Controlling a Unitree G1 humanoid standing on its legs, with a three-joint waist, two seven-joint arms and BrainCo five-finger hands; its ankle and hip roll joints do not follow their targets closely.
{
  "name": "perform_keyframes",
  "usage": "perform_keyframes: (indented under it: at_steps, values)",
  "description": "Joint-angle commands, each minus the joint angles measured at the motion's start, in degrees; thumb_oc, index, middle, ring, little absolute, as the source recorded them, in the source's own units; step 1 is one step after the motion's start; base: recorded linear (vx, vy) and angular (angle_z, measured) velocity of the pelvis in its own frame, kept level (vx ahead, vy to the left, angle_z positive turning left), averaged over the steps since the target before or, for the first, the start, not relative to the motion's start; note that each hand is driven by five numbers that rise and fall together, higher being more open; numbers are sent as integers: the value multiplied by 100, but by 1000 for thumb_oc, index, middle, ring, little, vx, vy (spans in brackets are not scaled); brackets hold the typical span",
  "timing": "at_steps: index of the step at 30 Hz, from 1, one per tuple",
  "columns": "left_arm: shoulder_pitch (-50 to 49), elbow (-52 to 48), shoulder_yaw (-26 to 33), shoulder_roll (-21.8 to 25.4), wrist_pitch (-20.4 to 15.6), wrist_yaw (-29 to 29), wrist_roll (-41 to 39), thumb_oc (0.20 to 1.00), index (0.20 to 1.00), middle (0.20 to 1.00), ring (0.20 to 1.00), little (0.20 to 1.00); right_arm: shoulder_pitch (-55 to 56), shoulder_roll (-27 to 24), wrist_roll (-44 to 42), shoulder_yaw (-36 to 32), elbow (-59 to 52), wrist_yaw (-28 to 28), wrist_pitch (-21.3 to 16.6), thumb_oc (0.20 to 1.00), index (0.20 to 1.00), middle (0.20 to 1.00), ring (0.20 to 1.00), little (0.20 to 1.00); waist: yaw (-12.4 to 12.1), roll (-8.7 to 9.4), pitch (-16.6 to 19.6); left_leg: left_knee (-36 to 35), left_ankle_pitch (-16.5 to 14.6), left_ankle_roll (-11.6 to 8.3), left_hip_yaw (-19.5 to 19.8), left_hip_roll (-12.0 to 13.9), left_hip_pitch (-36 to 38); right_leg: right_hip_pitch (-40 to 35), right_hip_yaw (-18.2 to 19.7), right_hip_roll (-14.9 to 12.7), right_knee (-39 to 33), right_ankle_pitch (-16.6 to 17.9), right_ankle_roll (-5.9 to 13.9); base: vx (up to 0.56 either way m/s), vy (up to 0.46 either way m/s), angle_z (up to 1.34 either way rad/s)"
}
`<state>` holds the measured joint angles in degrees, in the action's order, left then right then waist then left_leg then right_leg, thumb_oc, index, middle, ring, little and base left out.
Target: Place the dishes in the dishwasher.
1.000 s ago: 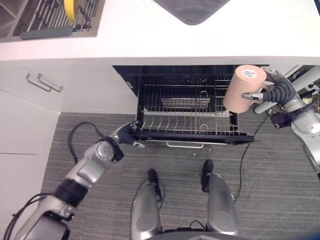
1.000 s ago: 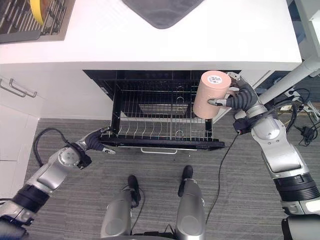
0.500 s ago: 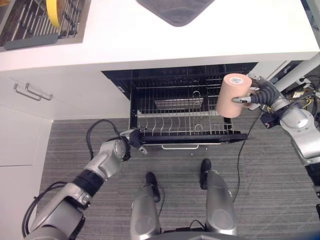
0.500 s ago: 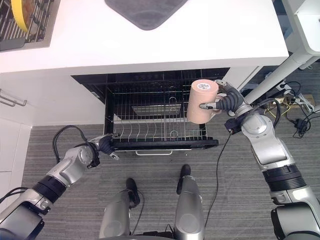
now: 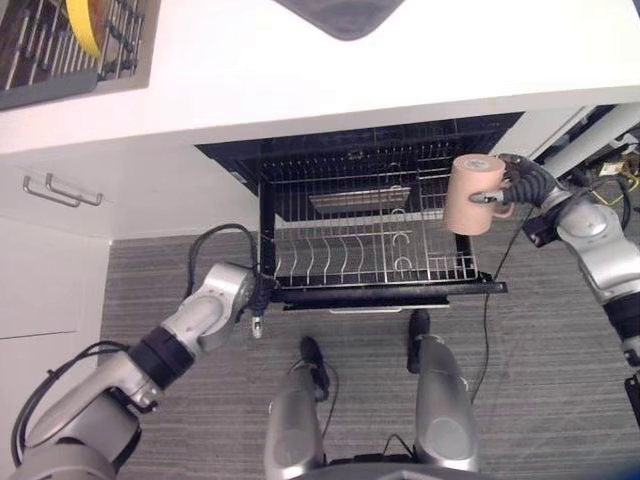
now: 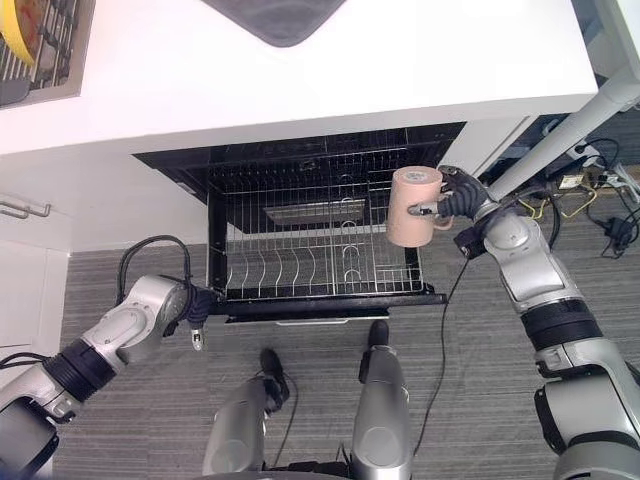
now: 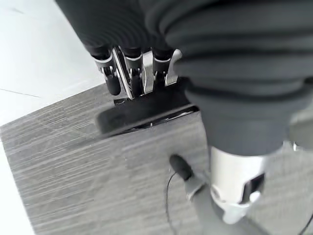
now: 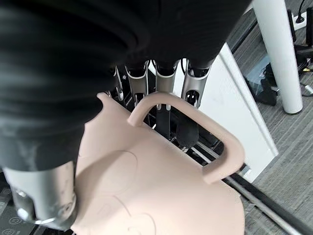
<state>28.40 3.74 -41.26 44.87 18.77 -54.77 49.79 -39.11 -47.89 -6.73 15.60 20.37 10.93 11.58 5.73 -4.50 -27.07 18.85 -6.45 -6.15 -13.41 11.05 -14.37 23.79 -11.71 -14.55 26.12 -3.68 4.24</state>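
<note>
A pink mug (image 5: 472, 193) with a loop handle (image 8: 195, 132) hangs bottom-up over the right side of the pulled-out dishwasher rack (image 5: 380, 293). My right hand (image 5: 522, 182) is shut on the mug, its fingers (image 8: 161, 83) behind the handle and the thumb against the mug's wall. Low at the rack's front left corner, my left hand (image 5: 258, 297) has its fingers (image 7: 129, 73) spread at the dark front edge (image 7: 146, 110). Only a small metal tray (image 6: 310, 213) lies at the rack's back.
The white counter (image 5: 400, 70) overhangs the dishwasher. On it are a drying rack with a yellow plate (image 5: 85, 25) at far left and a grey mat (image 5: 340, 12). Cabinet handles (image 5: 60, 190) sit at left; a white post (image 6: 560, 130) and floor cables stand at right.
The view has shifted. My right hand has carried the mug lower, down toward the rack's right side. The left hand has closed in on the rack's front left corner.
</note>
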Motion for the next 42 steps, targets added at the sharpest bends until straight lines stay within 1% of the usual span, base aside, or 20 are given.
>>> perform_keyframes:
  at_steps: [1,6,7,8,10,11,12,13,15,17,19,23,24,25,26,31,35,37,39,42]
  values:
    - [-1519,-271,-394,793,-231,-1220,548,1000,1000,1000,1000,1000,-616,-233,-58,126,449,50,-129,200,200,200,200,200,-238,80,163,309,-71,-73,369,119,-218,-496,174,-203,-285,-366,524,-2,46,4]
    - [-1877,-271,-430,635,-183,-833,573,1000,1000,1000,1000,1000,-935,-244,-89,264,1127,192,-114,200,200,200,200,200,-361,-56,158,300,-71,-78,407,67,-216,-506,120,-244,-241,-419,486,4,43,6]
    - [-1953,-208,-403,639,-276,-371,589,1000,1000,1000,1000,1000,-1020,-230,-96,316,1341,253,-25,200,200,200,200,200,-409,-104,167,324,-71,-79,426,42,-239,-493,111,-271,-211,-439,472,14,56,0]
    - [-2037,-220,-255,704,-345,511,477,1000,1000,1000,1000,1000,-1069,-226,-168,393,1584,271,64,200,200,200,200,200,-477,-149,183,334,-65,-73,439,17,-246,-497,91,-298,-195,-450,456,32,58,0]
    - [-2054,-276,-156,745,-339,1018,226,1000,1000,1000,1000,1000,-1076,-216,-224,456,1725,245,84,200,200,200,200,200,-521,-171,182,373,-108,-77,455,11,-235,-511,79,-322,-147,-503,454,21,17,4]
    - [-2063,-391,12,814,-254,1577,-251,1000,1000,1000,1000,1000,-1075,-209,-276,498,1849,201,126,200,200,200,200,200,-570,-200,199,356,-56,-60,474,-10,-268,-485,63,-336,-161,-456,433,13,12,9]
    - [-2127,-506,337,839,-274,2528,-1168,1000,1000,1000,1000,1000,-1028,-195,-311,512,1985,162,169,200,200,200,200,200,-635,-235,209,372,-73,-59,494,-30,-269,-489,49,-354,-131,-488,421,13,7,8]
    - [-2146,-596,585,824,-302,3010,-1677,1000,1000,1000,1000,1000,-963,-176,-329,506,2060,107,180,200,200,200,200,200,-687,-250,212,373,-65,-47,511,-41,-274,-496,29,-371,-129,-482,410,17,-11,12]
    - [-2139,-1077,1546,803,-677,4466,-3468,1000,1000,1000,1000,1000,-657,-69,-409,397,2190,-113,275,200,200,200,200,200,-861,-277,228,386,-44,-2,577,-84,-321,-475,-46,-446,-82,-462,379,14,-86,19]
    - [-1988,-1470,2771,636,-1174,5372,-4943,1000,1000,1000,1000,1000,-285,147,-526,171,2455,-424,316,200,200,200,200,200,-1132,-248,228,449,-53,34,693,-134,-394,-478,-208,-558,-2,-438,334,6,-225,47]
    - [-1981,-1434,3355,533,-1717,5691,-5477,1000,1000,1000,1000,1000,-251,308,-622,85,2834,-529,283,200,200,200,200,200,-1288,-187,198,537,-85,29,777,-153,-430,-513,-335,-615,74,-440,299,14,-223,57]
    - [-2020,-1292,3710,51,-2212,5915,-5700,1000,1000,1000,1000,1000,-554,463,-801,140,3625,-658,156,200,200,200,200,200,-1477,-135,161,611,-97,32,873,-170,-469,-519,-469,-634,195,-450,214,24,-124,33]
    - [-2059,-1266,3740,-70,-2241,5895,-5648,1000,1000,1000,1000,1000,-663,541,-871,64,3818,-776,177,291,291,291,291,291,-1513,-140,162,606,-93,47,878,-175,-477,-497,-472,-625,243,-469,194,15,-41,14]
    - [-2076,-1240,3724,-131,-2224,5881,-5665,1000,1000,1000,1000,1000,-728,579,-785,52,3919,-834,153,736,736,736,736,736,-1522,-150,164,597,-84,56,880,-178,-494,-459,-456,-620,275,-475,189,0,0,0]
    - [-2074,-1219,3676,-196,-2200,5875,-5653,1000,1000,1000,1000,1000,-786,584,-740,73,3979,-903,134,1000,1000,1000,1000,1000,-1524,-163,165,595,-77,62,886,-184,-514,-420,-440,-622,303,-477,187,0,0,0]
    - [-2146,-1268,3520,-339,-2056,6083,-5642,1000,1000,1000,1000,1000,-939,528,-1007,-19,3908,-1590,16,1000,1000,1000,1000,1000,-1494,-177,139,609,-87,122,856,-170,-559,-277,-342,-623,457,-509,198,0,0,0]
    - [-2213,-1283,3528,-377,-2023,6211,-5673,1000,1000,1000,1000,1000,-786,374,-1168,-147,3597,-1888,457,1000,1000,1000,1000,1000,-1394,-94,103,614,-92,111,806,-83,-548,-260,-271,-551,411,-483,223,16,0,-8]
    - [-2222,-1311,3547,-358,-1906,6314,-5720,1000,1000,1000,1000,1000,-689,269,-1365,-278,3476,-2176,695,1000,1000,1000,1000,1000,-1353,-54,82,626,-102,107,786,-45,-533,-274,-251,-528,399,-483,232,31,-5,-10]
    - [-2239,-1299,3571,-370,-1894,6419,-5773,1000,1000,1000,1000,1000,-583,215,-1443,-403,3386,-2421,748,1000,1000,1000,1000,1000,-1314,-23,68,627,-102,114,771,-20,-498,-290,-231,-503,398,-467,242,53,-11,-10]
    - [-2348,-1454,3692,-395,-1885,6653,-5677,1000,1000,1000,1000,1000,-245,16,-1518,-784,2570,-2798,918,1000,1000,1000,1000,1000,-1194,49,15,630,-106,132,720,26,-453,-306,-171,-443,384,-449,257,49,-9,-11]
